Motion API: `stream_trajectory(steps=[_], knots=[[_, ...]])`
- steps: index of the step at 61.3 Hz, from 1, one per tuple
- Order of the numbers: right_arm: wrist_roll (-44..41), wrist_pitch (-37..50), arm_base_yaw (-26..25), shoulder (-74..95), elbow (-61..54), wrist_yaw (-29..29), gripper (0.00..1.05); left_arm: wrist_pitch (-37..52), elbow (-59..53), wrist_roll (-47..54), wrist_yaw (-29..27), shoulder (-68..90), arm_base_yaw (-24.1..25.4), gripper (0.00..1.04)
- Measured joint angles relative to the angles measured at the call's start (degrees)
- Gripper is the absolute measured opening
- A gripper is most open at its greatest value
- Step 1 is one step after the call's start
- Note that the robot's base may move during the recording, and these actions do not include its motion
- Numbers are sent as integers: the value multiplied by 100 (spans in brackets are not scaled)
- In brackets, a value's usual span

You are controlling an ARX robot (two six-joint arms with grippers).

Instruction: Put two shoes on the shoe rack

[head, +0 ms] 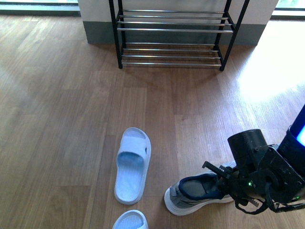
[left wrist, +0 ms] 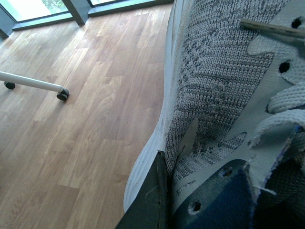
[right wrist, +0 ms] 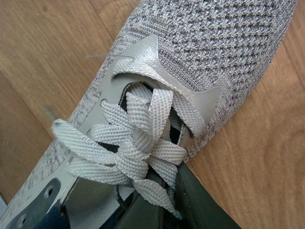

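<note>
The shoe rack (head: pixel 174 29) stands against the far wall, black side frames with chrome bars, its two visible tiers bare. One grey sneaker (head: pixel 198 193) lies on the floor at the front right, navy lining showing. My right gripper (head: pixel 224 183) is shut on it at the tongue end. In the right wrist view the laces (right wrist: pixel 138 143) and knit toe (right wrist: pixel 200 47) fill the frame above the right gripper (right wrist: pixel 157 210). The left wrist view shows the other grey sneaker (left wrist: pixel 219 86) close up, with my left gripper (left wrist: pixel 181 210) shut on its side; one dark finger (left wrist: pixel 155 200) presses its outer wall.
Two pale blue slide slippers lie on the wooden floor left of the sneaker, one whole (head: pixel 132 164) and one cut by the frame edge (head: pixel 129 221). A white bar with a black caster wheel (left wrist: pixel 62 94) shows in the left wrist view. Open floor stretches toward the rack.
</note>
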Motion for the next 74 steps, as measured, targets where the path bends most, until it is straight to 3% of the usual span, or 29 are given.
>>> stream_trajectory(steps=[20, 33, 40, 48, 59, 63, 74], knots=[[-2839, 949, 0, -1681, -1432, 267, 1, 0, 0, 0, 0, 0, 2, 2], [-4168, 931, -203, -3077, -2612, 116, 1, 0, 0, 0, 0, 0, 2, 2], [-4922, 444, -481, -4398, -3239, -149, 1, 0, 0, 0, 0, 0, 2, 2], [-5598, -719, -901, -6336, -3517, -614, 1, 0, 0, 0, 0, 0, 2, 2], [-6649, -3617, -1873, -10625, -3060, -1932, 1, 0, 0, 0, 0, 0, 2, 2], [-6787, -3792, -1945, -11374, -2951, -2015, 1, 0, 0, 0, 0, 0, 2, 2], [-6881, -3851, -1961, -11331, -3018, -2033, 1, 0, 0, 0, 0, 0, 2, 2]])
